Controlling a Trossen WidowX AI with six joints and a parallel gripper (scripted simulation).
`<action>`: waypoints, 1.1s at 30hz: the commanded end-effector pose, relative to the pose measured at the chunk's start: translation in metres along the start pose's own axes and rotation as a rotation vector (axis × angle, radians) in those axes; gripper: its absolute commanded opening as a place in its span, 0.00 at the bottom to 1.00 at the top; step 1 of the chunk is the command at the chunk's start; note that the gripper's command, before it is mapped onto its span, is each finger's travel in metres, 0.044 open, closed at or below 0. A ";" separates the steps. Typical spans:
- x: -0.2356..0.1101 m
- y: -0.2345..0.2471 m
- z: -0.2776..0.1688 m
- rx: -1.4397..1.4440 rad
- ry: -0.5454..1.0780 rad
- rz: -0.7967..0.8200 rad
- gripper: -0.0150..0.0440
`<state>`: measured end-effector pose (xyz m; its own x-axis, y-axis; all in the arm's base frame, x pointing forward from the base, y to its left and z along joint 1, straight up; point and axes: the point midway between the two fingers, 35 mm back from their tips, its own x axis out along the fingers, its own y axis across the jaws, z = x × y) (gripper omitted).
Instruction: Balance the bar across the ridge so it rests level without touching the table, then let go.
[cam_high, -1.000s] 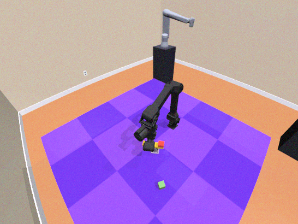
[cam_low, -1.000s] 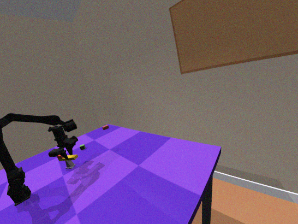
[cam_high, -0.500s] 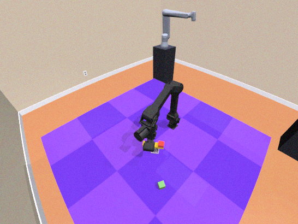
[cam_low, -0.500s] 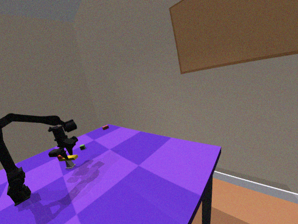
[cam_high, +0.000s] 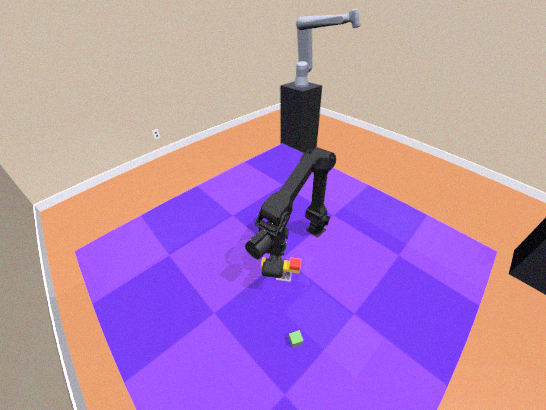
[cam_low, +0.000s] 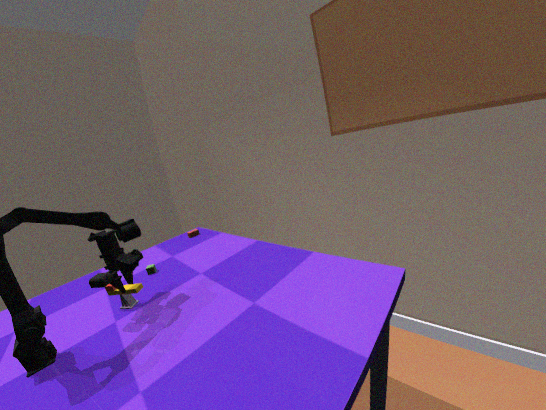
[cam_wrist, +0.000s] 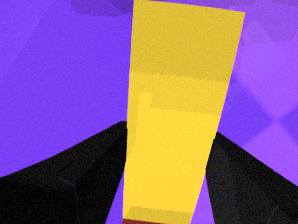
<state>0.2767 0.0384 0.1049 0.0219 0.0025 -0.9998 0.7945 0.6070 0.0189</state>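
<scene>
A yellow bar (cam_low: 133, 288) (cam_wrist: 172, 135) is held crosswise between my fingers, clear of the table and close to level. A red block (cam_high: 295, 263) (cam_low: 110, 288) sits on one end of the bar; only its dark red edge shows at the bottom of the wrist view. My gripper (cam_wrist: 168, 135) is shut on the bar, with one finger on each side. The grey ridge (cam_high: 284, 276) (cam_low: 128, 301) stands on the table directly under the bar. Whether the bar touches the ridge top is too small to tell, and my gripper hides part of it in the top view.
A small green cube (cam_high: 296, 338) (cam_low: 151, 269) lies on the checkered purple table (cam_high: 320, 380) (cam_low: 310, 320), beyond the ridge from the arm's base. A red block (cam_low: 193, 233) lies near the far table corner in the exterior view.
</scene>
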 end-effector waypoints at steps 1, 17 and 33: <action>0.001 0.000 0.000 0.002 -0.001 0.002 0.25; 0.002 0.000 0.000 0.002 -0.001 0.002 0.25; 0.003 0.000 0.000 0.002 -0.001 0.002 0.25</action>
<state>0.2766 0.0383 0.1029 0.0227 0.0032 -0.9997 0.7950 0.6063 0.0200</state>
